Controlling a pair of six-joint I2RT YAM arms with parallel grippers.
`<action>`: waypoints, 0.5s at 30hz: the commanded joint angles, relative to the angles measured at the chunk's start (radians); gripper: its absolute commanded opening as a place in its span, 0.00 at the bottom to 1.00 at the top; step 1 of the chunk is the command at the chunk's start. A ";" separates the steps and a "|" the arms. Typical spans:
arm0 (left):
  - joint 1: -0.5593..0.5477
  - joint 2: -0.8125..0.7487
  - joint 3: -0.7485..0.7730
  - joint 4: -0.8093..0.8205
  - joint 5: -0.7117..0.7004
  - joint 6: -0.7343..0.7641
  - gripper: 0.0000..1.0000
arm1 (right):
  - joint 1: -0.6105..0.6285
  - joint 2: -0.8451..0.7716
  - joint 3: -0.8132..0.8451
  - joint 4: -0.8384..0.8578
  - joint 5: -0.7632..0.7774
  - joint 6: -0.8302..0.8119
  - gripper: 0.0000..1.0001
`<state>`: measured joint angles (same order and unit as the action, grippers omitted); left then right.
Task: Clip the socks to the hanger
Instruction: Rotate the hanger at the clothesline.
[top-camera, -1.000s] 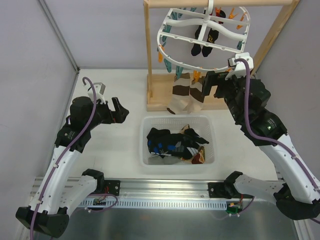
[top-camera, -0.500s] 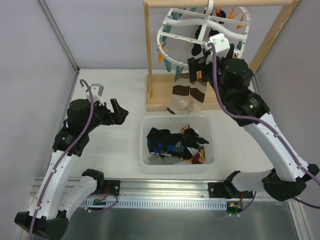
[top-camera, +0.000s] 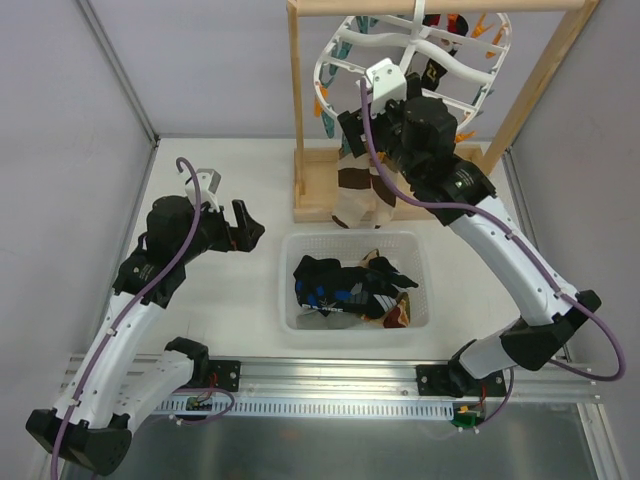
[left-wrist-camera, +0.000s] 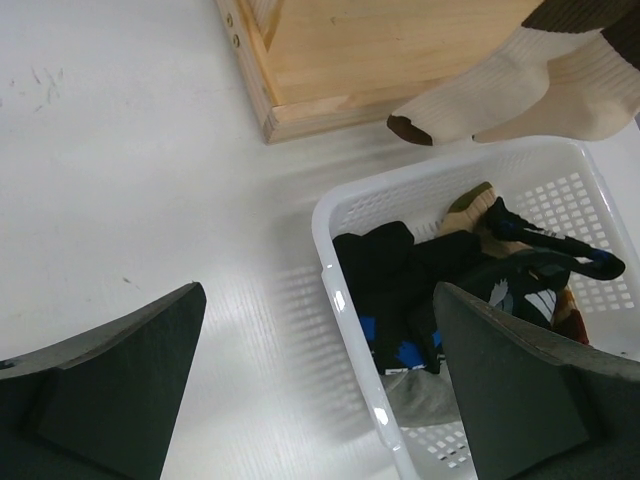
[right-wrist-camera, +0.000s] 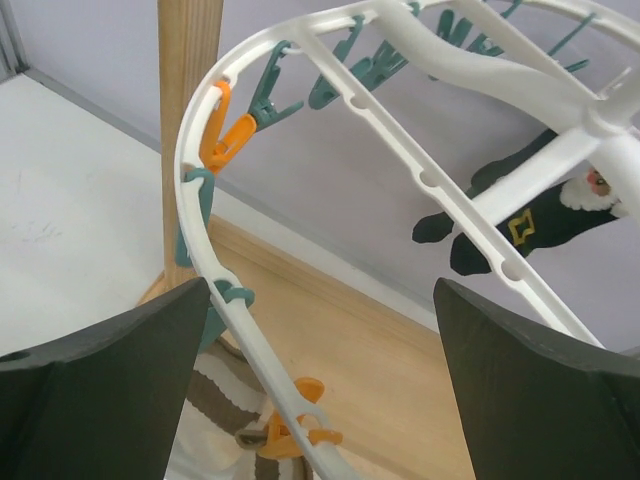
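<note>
We saw the hanger (right-wrist-camera: 395, 138) hung from the top bar of a wooden stand (top-camera: 297, 100) at the far edge of the table (top-camera: 220, 170), right of its middle. The ring hung tilted, its near side lower.

The right tool (right-wrist-camera: 322, 288) was raised to the hanger's left rim with its fingers spread wide and nothing between them. Whether it touched the rim, we could not tell. An orange clothespin (right-wrist-camera: 225, 135) and a teal clothespin (right-wrist-camera: 275, 90) sat on that rim just ahead of it.

A pair of striped socks (top-camera: 360, 195) hung from the low side of the hanger. Their cream toes came down over the stand's base, close above the far rim of the basket (top-camera: 350, 322). A black sock (right-wrist-camera: 530, 225) with a yellow mark hung further inside the ring.

The white basket sat on the table toward the near edge, about midway between the arms. Loose socks (left-wrist-camera: 400, 280) lay heaped in it, mostly black with some blue, and a tan one and a dark red one among them.

The left tool (top-camera: 247, 224) hovered above bare table to the left of the basket, well apart from the hanger. Its fingers were also wide apart and held nothing.
</note>
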<state>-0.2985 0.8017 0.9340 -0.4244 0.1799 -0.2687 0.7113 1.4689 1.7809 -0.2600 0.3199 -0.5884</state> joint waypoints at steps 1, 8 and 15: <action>-0.022 0.010 0.000 0.026 -0.013 0.028 0.99 | 0.000 0.033 0.066 -0.008 0.008 -0.076 1.00; -0.021 0.011 -0.003 0.026 -0.046 0.034 0.99 | -0.025 0.010 -0.029 0.048 0.073 -0.093 1.00; -0.021 0.010 -0.003 0.026 -0.053 0.042 0.99 | -0.098 -0.048 -0.150 0.099 -0.001 -0.070 0.95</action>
<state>-0.3145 0.8162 0.9333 -0.4244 0.1471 -0.2462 0.6415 1.4685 1.6405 -0.2173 0.3222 -0.6544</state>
